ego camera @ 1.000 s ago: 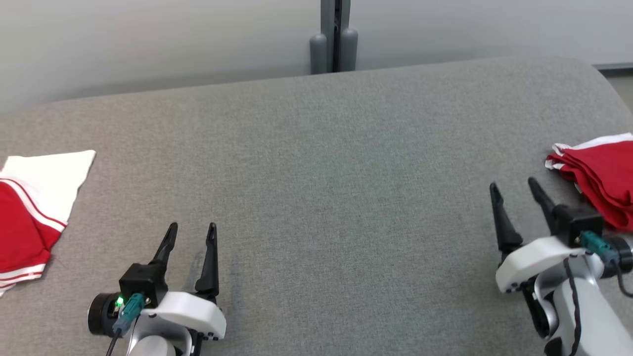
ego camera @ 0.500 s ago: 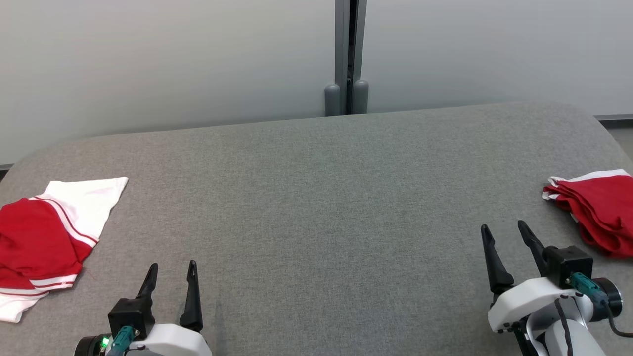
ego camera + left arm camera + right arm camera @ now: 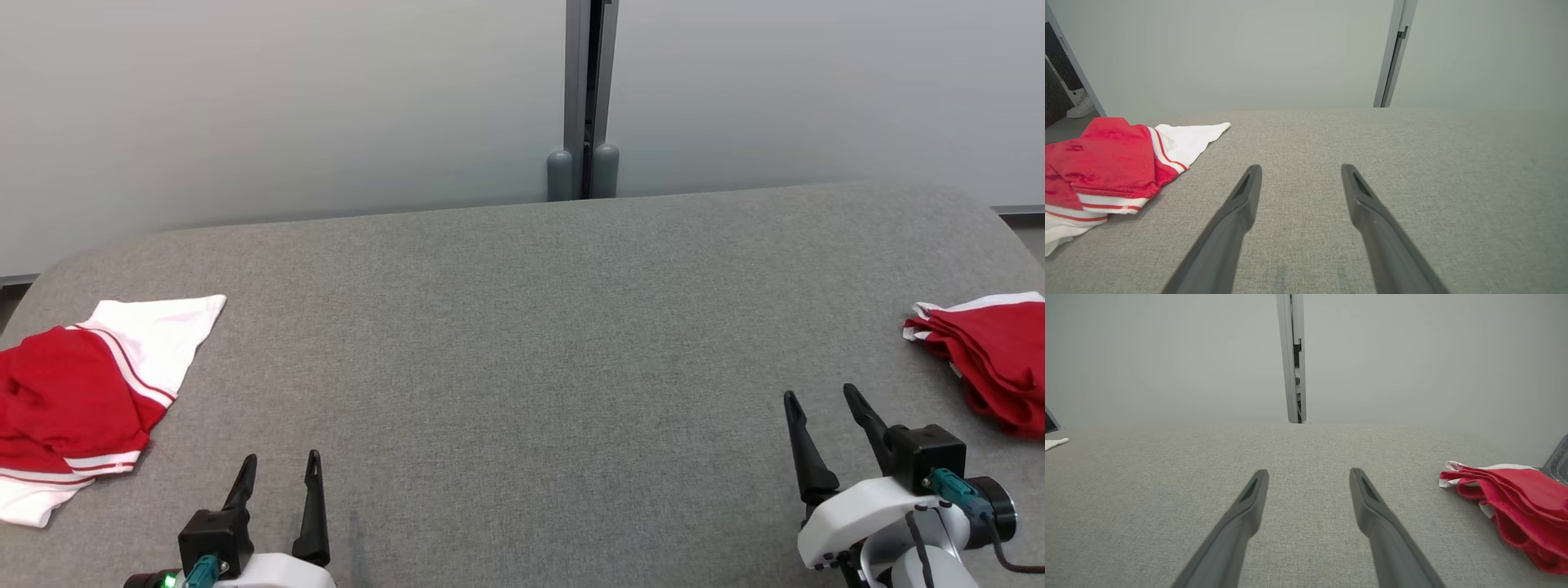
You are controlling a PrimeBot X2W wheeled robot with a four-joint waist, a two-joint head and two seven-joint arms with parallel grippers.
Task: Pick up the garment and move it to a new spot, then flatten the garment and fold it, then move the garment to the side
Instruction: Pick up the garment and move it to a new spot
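A crumpled red and white garment (image 3: 73, 400) lies at the table's left edge; the left wrist view has this garment (image 3: 1106, 163) to the left of my fingers. A folded red garment (image 3: 992, 359) with white trim lies at the right edge, and it sits right of my fingers (image 3: 1515, 498) in the right wrist view. My left gripper (image 3: 281, 457) is open near the front edge, apart from the crumpled garment, nothing between its fingers (image 3: 1301, 167). My right gripper (image 3: 819, 392) is open and empty (image 3: 1309, 471), a little left of the folded one.
The grey fabric-covered table (image 3: 522, 327) has rounded far corners and stands against a pale wall with a grey post (image 3: 589, 98) behind its middle. A white shoe (image 3: 1081, 107) shows on the floor beyond the table's left end.
The head camera has tilted up, so the table and both grippers sit lower in the picture and more wall shows. Both garments lie as before and both grippers stay open.
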